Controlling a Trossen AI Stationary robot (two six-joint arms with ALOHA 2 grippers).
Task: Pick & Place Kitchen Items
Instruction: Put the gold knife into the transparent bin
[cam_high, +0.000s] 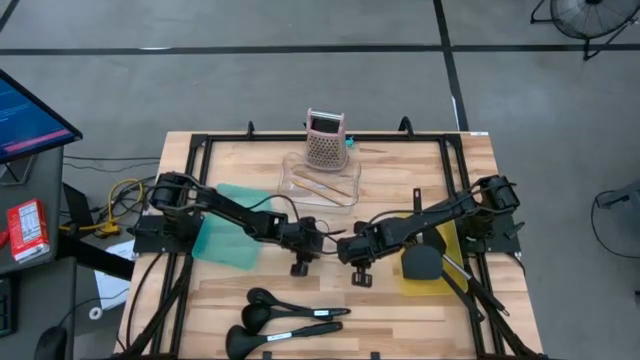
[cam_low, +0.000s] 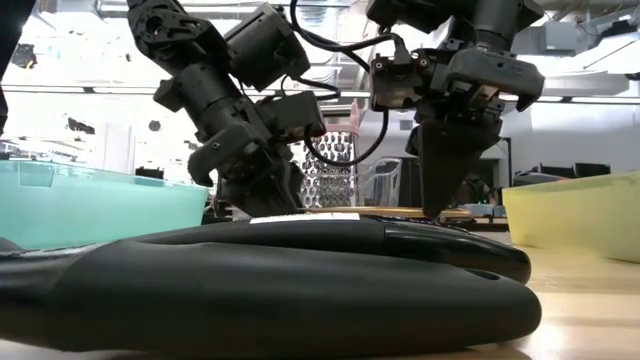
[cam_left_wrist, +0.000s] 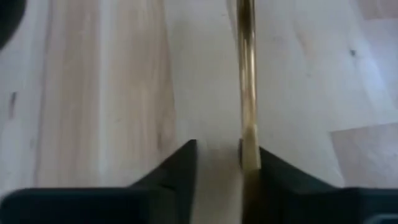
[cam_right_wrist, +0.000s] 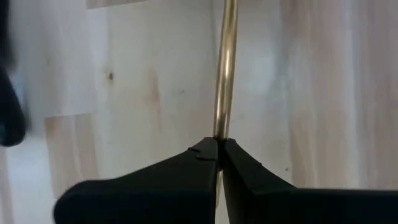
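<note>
A thin golden stick (cam_right_wrist: 224, 74) lies straight over the pale wooden table (cam_high: 400, 300), near its middle. One end is pinched between the closed fingers of the right tool (cam_right_wrist: 219, 149). The other end rests against one finger of the left tool (cam_left_wrist: 219, 155), with a gap to the other finger. Three long-handled black utensils (cam_high: 285, 320) with rounded heads lie flat side by side at the table's near edge. More pale sticks (cam_high: 325, 185) lie in a clear tray farther back.
</note>
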